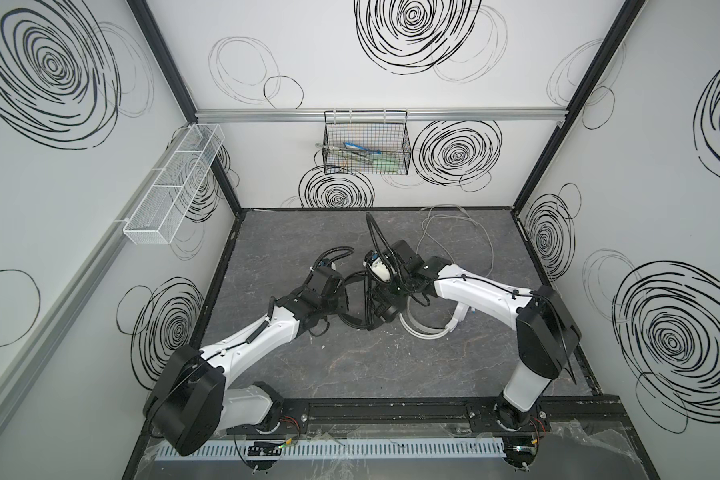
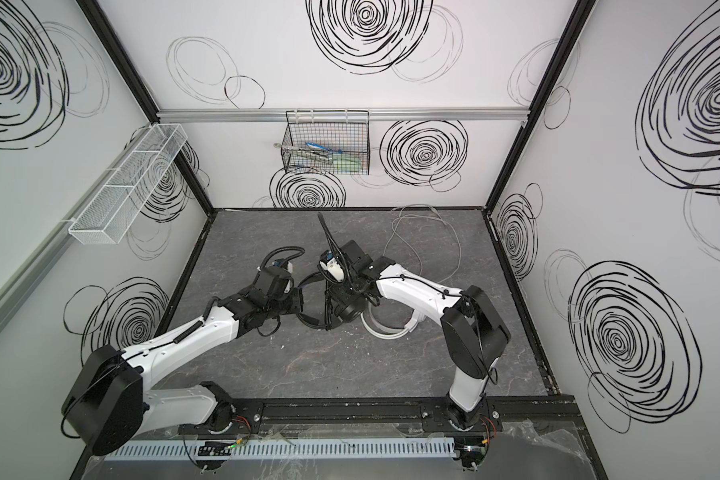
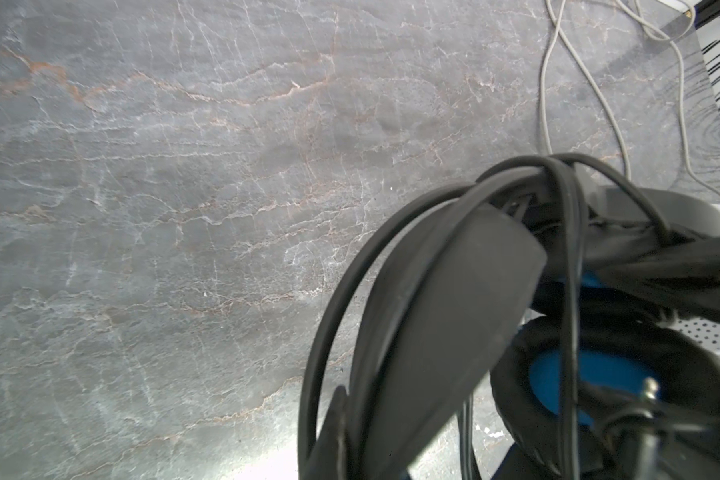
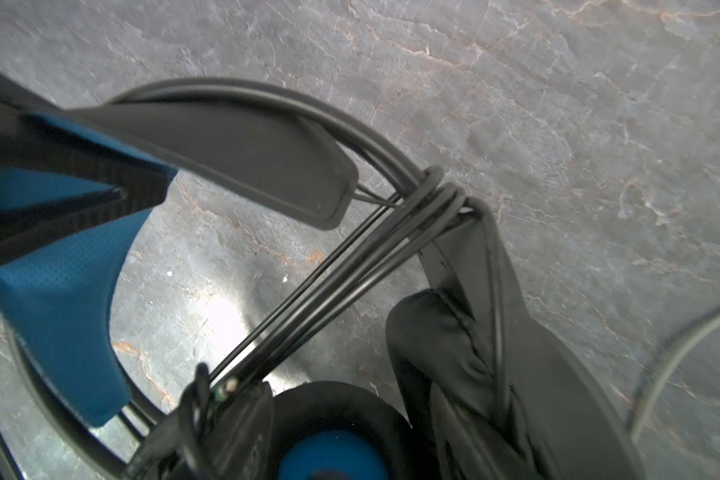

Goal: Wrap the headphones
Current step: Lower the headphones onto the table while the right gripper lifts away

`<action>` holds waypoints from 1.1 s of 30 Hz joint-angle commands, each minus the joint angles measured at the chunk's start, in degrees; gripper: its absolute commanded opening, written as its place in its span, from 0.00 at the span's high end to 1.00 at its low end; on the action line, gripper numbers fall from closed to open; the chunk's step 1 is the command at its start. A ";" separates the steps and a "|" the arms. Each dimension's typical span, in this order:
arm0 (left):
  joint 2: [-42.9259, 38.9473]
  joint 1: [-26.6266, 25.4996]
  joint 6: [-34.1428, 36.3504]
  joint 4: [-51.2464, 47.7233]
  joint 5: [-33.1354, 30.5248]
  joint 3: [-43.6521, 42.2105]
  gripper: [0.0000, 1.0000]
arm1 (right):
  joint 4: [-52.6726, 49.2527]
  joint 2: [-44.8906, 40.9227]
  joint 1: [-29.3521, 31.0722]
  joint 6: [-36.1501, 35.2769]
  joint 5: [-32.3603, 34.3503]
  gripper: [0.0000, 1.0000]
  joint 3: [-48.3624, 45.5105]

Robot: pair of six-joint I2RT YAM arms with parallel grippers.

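The two arms meet approx. at the mid of the counter (image 1: 350, 374), and the black headset (image 3: 441, 316) is btw. them; if it rests on the surface or is raised a little, I cannot tell. The left hand (image 1: 341, 301) is clenched on its headband. In the left wrist view the grey band comes out directly from the hand, very close to the cam, w/ one ear cup (black cushion, blue inside) just beside it. The black cable (image 4: 429, 199) is wound several times around the headband near one end. From there some strands run across the open arc toward the ear cup. The right hand (image 1: 378, 311) is at the other side of the same headset, over the ear cup region and very near to it. It is opening, not grasping. The white headset (image 1: 429, 330) lies flat on the counter just to the right of the black one, partly under the right arm and apart from the left hand. The white cable (image 3: 542, 108) lies in loose loops on the counter, toward the back right corner.
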 commanded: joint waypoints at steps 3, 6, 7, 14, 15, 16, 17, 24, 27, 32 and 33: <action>-0.39 2.60 3.38 -3.07 4.24 -2.77 1.00 | -4.26 -0.83 0.96 -0.70 12.90 0.34 5.40; 0.23 3.34 3.99 -3.43 4.05 -2.93 1.00 | -6.16 0.57 2.24 -0.77 14.31 0.32 7.42; 0.24 3.41 4.22 -3.77 3.76 -2.96 1.00 | -6.68 1.03 2.70 -0.77 15.25 0.32 8.09; -0.81 3.70 4.62 -5.00 3.21 -2.78 1.00 | -8.19 1.26 3.18 -0.23 16.14 0.29 9.63; -0.90 3.67 4.53 -5.06 3.19 -2.72 1.00 | -8.39 1.11 3.19 -0.14 16.26 0.29 9.65; -0.89 3.75 4.53 -5.13 3.10 -2.69 1.00 | -8.86 1.00 3.17 -0.03 16.30 0.29 9.81; -0.82 3.89 4.45 -5.30 3.12 -2.54 1.00 | -9.79 0.84 3.15 0.38 16.47 0.29 10.41; -0.47 4.28 3.96 -5.22 3.30 -2.27 1.00 | -19.18 0.76 2.27 4.94 19.57 0.25 15.51; -0.54 4.32 4.00 -5.30 3.30 -2.16 1.00 | -20.59 0.31 0.28 6.34 19.35 0.19 15.94; -0.85 4.36 3.96 -5.53 3.47 -2.07 1.00 | -21.60 0.15 -1.22 6.68 18.31 0.17 16.97; -0.94 4.42 4.00 -5.64 3.46 -2.00 1.00 | -21.81 0.12 -1.23 6.70 17.89 0.17 17.14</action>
